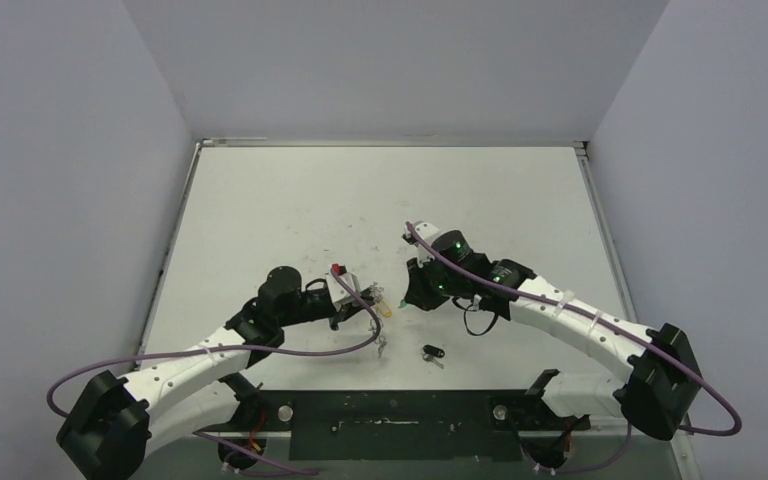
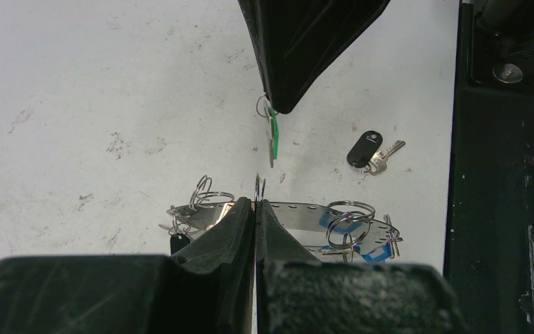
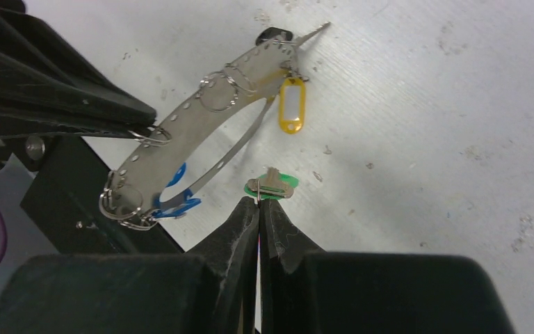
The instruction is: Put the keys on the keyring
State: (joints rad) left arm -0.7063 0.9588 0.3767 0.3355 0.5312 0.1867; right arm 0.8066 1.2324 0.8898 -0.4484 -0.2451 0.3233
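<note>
Top view: keyring small, half lost between 2 wrists. Left wrist view: middle of band hidden behind own fingers. Count of keys on it unclear.

Keyring [image 3: 181, 115]: flat silvery band with row of holes, bent into oval, small split rings [image 3: 217, 97] hung along it, yellow tag [image 3: 291, 104] at 1 end, blue tags [image 2: 348, 229] at other.

Sits near-centre over table [image 2: 76, 83]. Left gripper [image 2: 256, 203] pressed together on 1 split ring. Right gripper [image 3: 259, 202], just right, pinching green key [image 3: 272, 185]. Black key [image 2: 363, 149] lies on table, nearer, apart

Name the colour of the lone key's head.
Black; the key shows best in the left wrist view.
</note>
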